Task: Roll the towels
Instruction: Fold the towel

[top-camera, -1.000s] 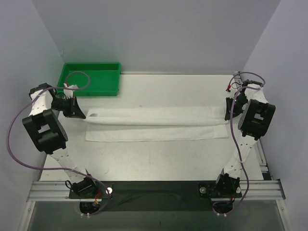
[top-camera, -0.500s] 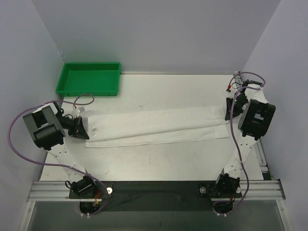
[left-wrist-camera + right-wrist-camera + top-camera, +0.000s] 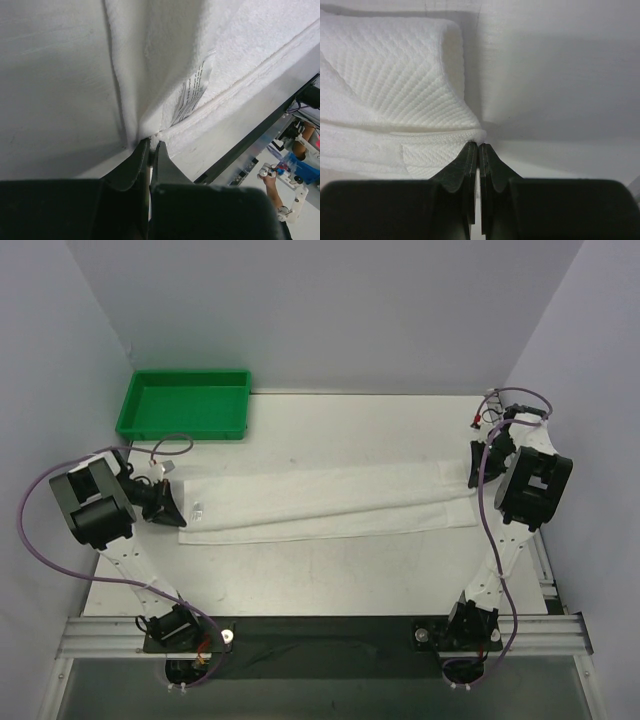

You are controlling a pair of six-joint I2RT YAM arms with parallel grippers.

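It was a robot laboratory cell: plain pale partition walls (image 3: 330, 310) enclosed a flat white table (image 3: 330, 575), with a silver aluminium rail (image 3: 545, 632) running along its near edge.

The top camera sits above and behind the arm bases (image 3: 180, 625), looking down over the whole table (image 3: 330, 570), near edge to far edge. The left wrist camera looks along the left gripper (image 3: 151, 144), very close to the end of the towel (image 3: 165, 60) by the table's left edge. The right wrist camera looks along the right gripper (image 3: 478, 146), equally close, at the end by the right edge. Both ends show from above too.
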